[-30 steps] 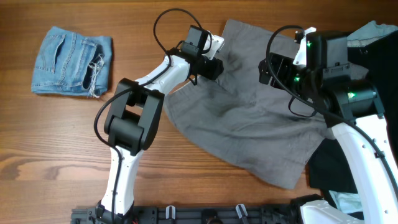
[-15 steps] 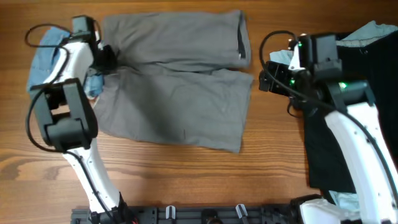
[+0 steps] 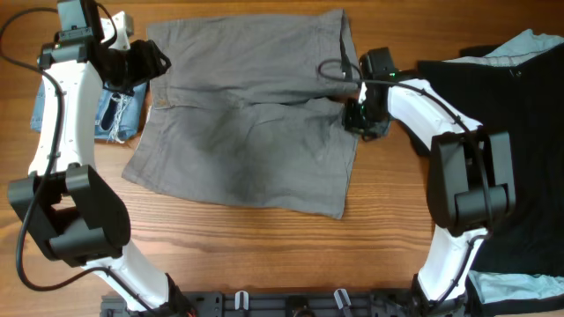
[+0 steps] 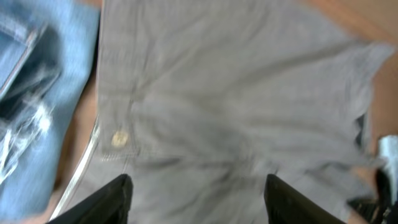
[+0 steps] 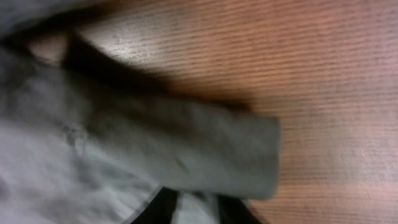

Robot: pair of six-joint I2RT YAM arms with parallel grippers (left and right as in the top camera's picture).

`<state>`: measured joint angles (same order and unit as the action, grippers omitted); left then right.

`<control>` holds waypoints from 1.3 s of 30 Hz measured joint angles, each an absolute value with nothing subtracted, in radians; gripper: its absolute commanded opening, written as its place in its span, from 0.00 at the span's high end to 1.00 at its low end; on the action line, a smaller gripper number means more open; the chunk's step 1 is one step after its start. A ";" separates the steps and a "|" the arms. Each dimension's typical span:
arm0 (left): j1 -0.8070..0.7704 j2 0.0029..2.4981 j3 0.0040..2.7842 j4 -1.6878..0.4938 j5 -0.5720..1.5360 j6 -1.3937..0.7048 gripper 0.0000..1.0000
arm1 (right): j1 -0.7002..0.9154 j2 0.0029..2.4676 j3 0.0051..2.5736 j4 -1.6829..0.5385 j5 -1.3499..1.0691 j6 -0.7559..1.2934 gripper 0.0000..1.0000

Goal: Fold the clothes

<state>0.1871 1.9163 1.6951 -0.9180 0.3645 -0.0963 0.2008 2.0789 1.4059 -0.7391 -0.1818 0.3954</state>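
Grey shorts lie spread flat on the wooden table, waistband to the left and leg hems to the right. At the waistband's left edge my left gripper hovers open. In the left wrist view its fingers stand wide apart over the grey cloth, near a pale button. My right gripper is at the right hem. The right wrist view shows it shut on a fold of the grey shorts.
Folded blue denim shorts lie at the far left, partly under my left arm, and show in the left wrist view too. A black garment covers the right side. Pale blue cloth lies at its top and bottom right.
My left gripper has opened and let go of the waistband. My right arm has swung left to the shorts' right hem and closed on it. The shorts lie flat as before.
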 measured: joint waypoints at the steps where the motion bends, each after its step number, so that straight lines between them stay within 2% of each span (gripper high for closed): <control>1: 0.187 1.915 1.695 -0.949 0.349 -0.089 0.30 | 0.199 2.087 1.417 -0.756 -0.177 0.399 0.96; 5: 0.185 1.913 1.694 -1.130 0.197 -0.064 0.23 | 0.155 2.099 1.441 -1.015 0.006 0.545 0.93; 7: 0.185 1.913 1.692 -1.176 0.168 -0.064 0.22 | 0.096 2.101 1.433 -1.071 0.036 0.536 0.85; 10: 0.186 1.913 1.654 -1.218 0.139 -0.065 0.19 | 0.032 2.091 1.422 -1.093 0.049 0.451 0.66; 13: 0.187 1.909 1.531 -1.206 0.131 -0.065 0.19 | 0.034 2.036 1.395 -1.052 -0.054 0.288 0.53; 17: 0.205 1.909 1.362 -1.145 0.113 -0.096 0.21 | 0.035 1.764 1.394 -1.048 -0.267 0.153 0.41; 20: 0.287 1.909 1.283 -1.134 0.067 -0.165 0.24 | 0.036 1.628 1.394 -1.124 -0.338 0.165 0.43; 23: 0.392 1.909 1.243 -1.137 0.049 -0.204 0.27 | 0.042 1.619 1.377 -1.193 -0.359 0.198 0.44; 25: 0.463 1.909 1.209 -1.101 0.049 -0.219 0.29 | 0.060 1.618 1.306 -1.173 -0.363 0.224 0.43; 26: 0.483 1.909 1.198 -1.074 0.050 -0.223 0.34 | 0.074 1.618 1.256 -1.149 -0.367 0.239 0.33; 27: 0.486 1.909 1.185 -1.028 0.067 -0.224 0.36 | 0.113 1.621 1.145 -1.102 -0.382 0.258 0.28; 29: 0.482 1.893 1.140 -0.904 0.097 -0.234 0.33 | 0.168 1.608 1.009 -0.921 -0.390 0.334 0.25; 30: 0.479 1.879 1.124 -0.870 0.111 -0.236 0.27 | 0.196 1.612 0.951 -0.885 -0.393 0.365 0.25; 32: 0.473 1.860 1.104 -0.830 0.150 -0.240 0.20 | 0.254 1.615 0.831 -0.830 -0.405 0.436 0.26; 34: 0.472 1.855 1.104 -0.821 0.202 -0.223 0.17 | 0.289 1.616 0.772 -0.771 -0.431 0.490 0.27; 35: 0.472 1.855 1.103 -0.822 0.228 -0.211 0.17 | 0.302 1.605 0.756 -0.737 -0.450 0.522 0.32; 37: 0.472 1.855 1.103 -0.826 0.262 -0.196 0.18 | 0.330 1.591 0.728 -0.664 -0.487 0.565 0.58; 39: 0.472 1.855 1.103 -0.828 0.289 -0.185 0.27 | 0.338 1.593 0.714 -0.610 -0.498 0.583 0.77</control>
